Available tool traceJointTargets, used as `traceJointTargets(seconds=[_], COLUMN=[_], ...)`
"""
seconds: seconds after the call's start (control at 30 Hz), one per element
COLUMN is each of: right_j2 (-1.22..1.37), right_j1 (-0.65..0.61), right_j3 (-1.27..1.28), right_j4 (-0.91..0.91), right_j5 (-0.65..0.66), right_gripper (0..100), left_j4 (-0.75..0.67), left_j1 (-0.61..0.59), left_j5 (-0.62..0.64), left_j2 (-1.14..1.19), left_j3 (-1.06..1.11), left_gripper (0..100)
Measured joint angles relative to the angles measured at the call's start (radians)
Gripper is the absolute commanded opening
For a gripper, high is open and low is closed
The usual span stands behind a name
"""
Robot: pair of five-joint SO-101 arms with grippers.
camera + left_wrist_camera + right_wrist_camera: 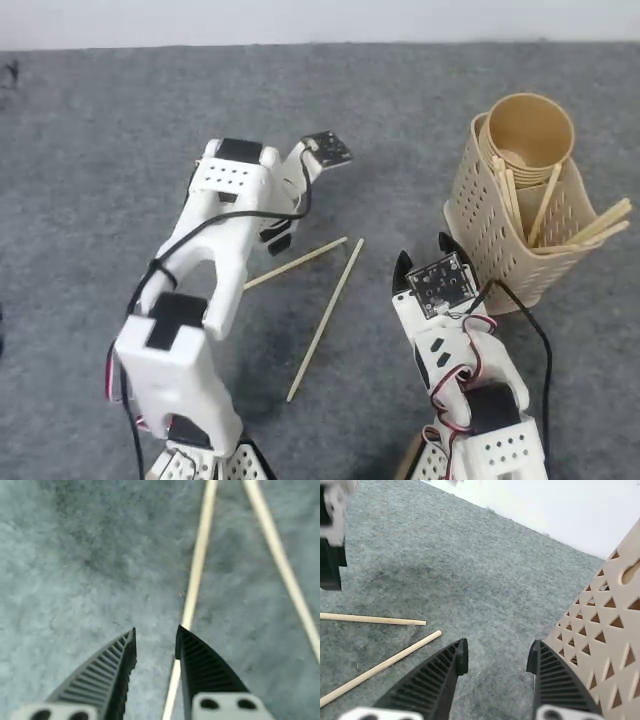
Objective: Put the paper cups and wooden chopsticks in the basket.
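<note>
Two wooden chopsticks lie loose on the grey carpet: one (297, 263) slanted beside the left arm, the other (326, 320) longer and steeper. My left gripper (278, 238) hovers low over the first one, open. In the left wrist view that chopstick (197, 575) runs just under one fingertip of the open gripper (156, 632), with the second chopstick (280, 560) off to the side. My right gripper (424, 255) is open and empty beside the beige basket (490, 235), which holds stacked paper cups (527, 130) and several chopsticks (598, 228). The right wrist view shows its open gripper (498, 650), basket wall (605, 645) and both chopstick ends (395, 621).
Grey carpet covers the whole work area, with a pale wall edge (300, 20) at the back. The left arm's body (215, 250) lies over the middle left. Part of the left arm (332, 530) shows in the right wrist view.
</note>
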Motion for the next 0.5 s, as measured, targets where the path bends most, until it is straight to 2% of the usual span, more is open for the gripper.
traceJointTargets(seconds=[0.2, 0.5], right_j2=[0.0, 0.0], right_j1=[0.0, 0.0], right_j3=[0.0, 0.0], right_j4=[0.0, 0.0], right_j5=[0.0, 0.0], right_gripper=[21.0, 21.0], left_j4=[-0.037, -0.038], left_j1=[-0.002, -0.002], left_j5=[-0.014, -0.017], left_j2=[0.12, 0.172], left_j3=[0.005, -0.003], left_gripper=[12, 12])
